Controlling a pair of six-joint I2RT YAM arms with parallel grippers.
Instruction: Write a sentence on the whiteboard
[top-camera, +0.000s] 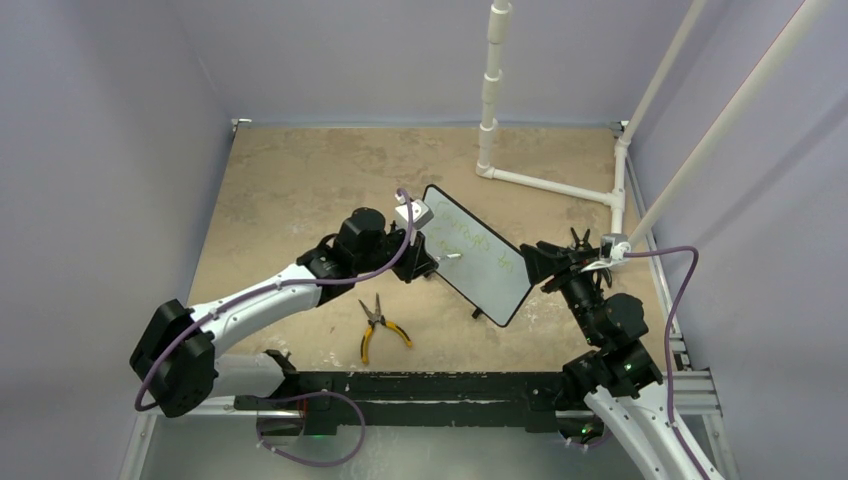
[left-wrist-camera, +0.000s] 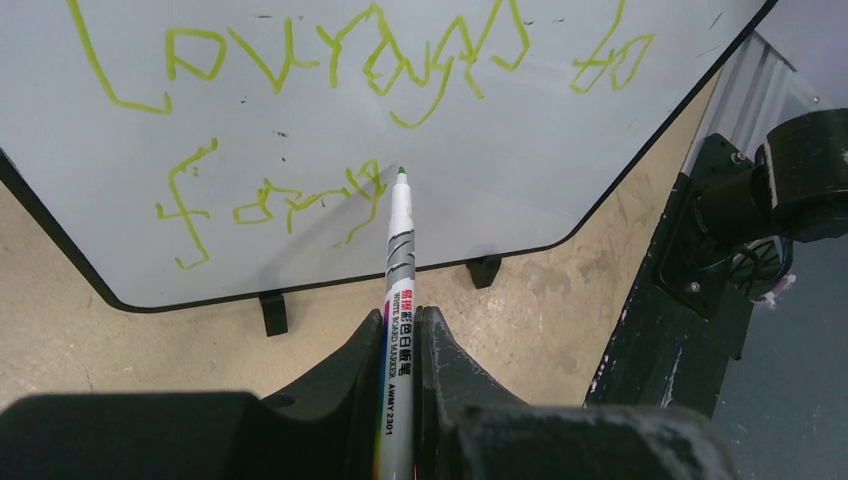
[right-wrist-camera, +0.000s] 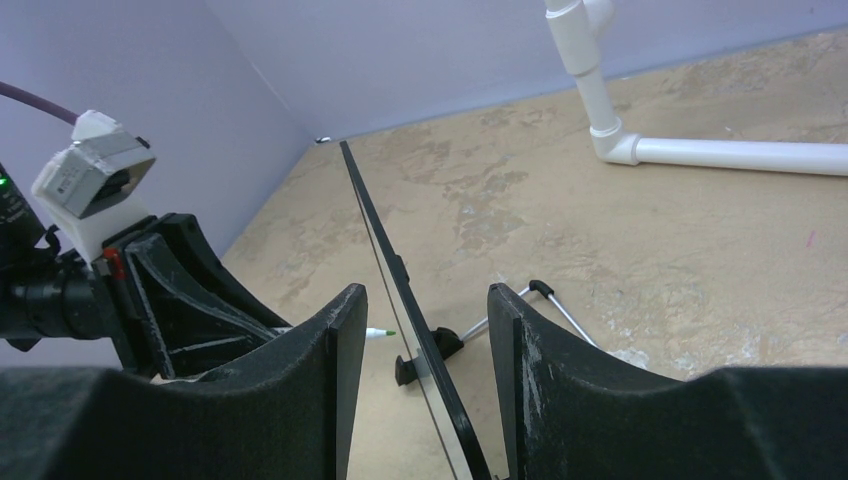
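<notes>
Centre of the top view: the whiteboard (top-camera: 478, 255) is standing upright, running diagonally between both arms. Left gripper (left-wrist-camera: 400, 335) is clamping the marker (left-wrist-camera: 398, 250), long axis pointing straight up-frame. The tip is meeting or just short of row 2 of the sentence (left-wrist-camera: 300, 60), and blank board is lying to the tip's right. Right gripper (right-wrist-camera: 425, 305) is straddling the board's edge, jaws apart.

Whiteboard (left-wrist-camera: 500, 130) smooth & slightly glossy w/ thin black frame; marker (left-wrist-camera: 400, 250) glossy plastic; tabletop (top-camera: 290, 180) matt, mottled tan.
</notes>
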